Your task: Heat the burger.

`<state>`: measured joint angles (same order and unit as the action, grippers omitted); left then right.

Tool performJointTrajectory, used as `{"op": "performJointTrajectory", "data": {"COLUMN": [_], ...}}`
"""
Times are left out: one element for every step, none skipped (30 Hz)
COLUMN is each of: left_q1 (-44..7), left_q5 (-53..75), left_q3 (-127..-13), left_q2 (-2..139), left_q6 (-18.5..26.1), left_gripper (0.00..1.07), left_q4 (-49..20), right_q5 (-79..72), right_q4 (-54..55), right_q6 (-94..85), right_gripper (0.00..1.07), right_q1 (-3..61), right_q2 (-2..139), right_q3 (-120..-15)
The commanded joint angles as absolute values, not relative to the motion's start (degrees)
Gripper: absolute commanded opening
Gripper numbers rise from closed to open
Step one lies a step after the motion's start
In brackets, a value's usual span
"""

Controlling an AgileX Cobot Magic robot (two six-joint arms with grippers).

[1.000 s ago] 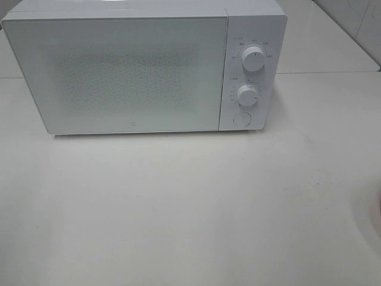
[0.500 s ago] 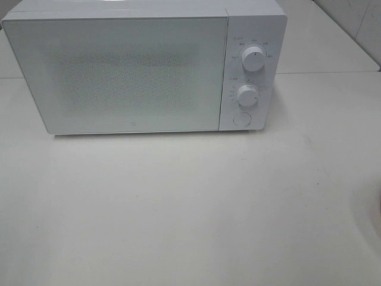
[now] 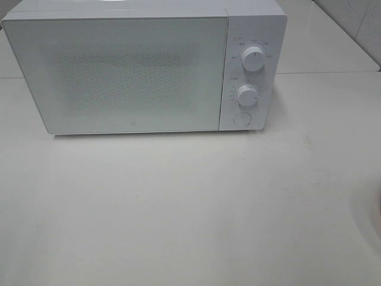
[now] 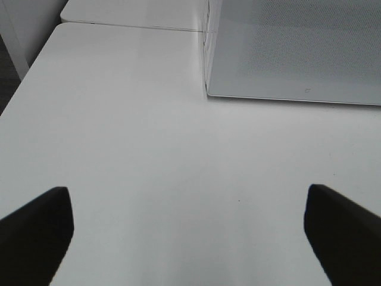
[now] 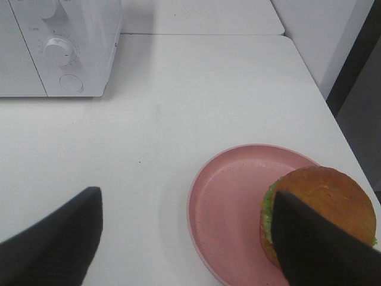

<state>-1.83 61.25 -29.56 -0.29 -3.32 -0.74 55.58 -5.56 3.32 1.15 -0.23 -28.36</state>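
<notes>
White microwave shut on a matte table; burger waits on its plate.

High view: the boxy microwave (image 3: 143, 65) has a speckled door, two round knobs (image 3: 253, 59) and a button, unchanged from earlier. Left wrist: left gripper (image 4: 187, 229) spread wide over the smooth table (image 4: 149, 155). Right wrist: right gripper (image 5: 187, 238) wide, empty; the glossy domed burger (image 5: 324, 205) sits on a round pink plate (image 5: 229, 208).

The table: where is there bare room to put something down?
The table is bare in front of the closed microwave, and between it and the pink plate. The plate holds the burger at one side; its other half is bare.
</notes>
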Motion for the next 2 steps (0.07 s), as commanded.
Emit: {"op": "performJointTrajectory", "data": {"left_q1": [-1.7, -1.7], "left_q5": [61.2, 61.2], "left_q3": [-29.6, -29.6], "left_q2": [-1.6, -1.6], "left_q6": [-3.5, -3.5], "left_gripper": [0.98, 0.98], "left_q4": [-0.9, -0.9], "right_q5": [55.1, 55.1], "right_q4": [-5.4, -5.4], "right_q6": [2.8, 2.8], "right_gripper": [0.75, 0.75], "right_q1": [0.7, 0.7], "right_q2": [-1.7, -1.7], "right_q3": [-28.2, -28.2]}}
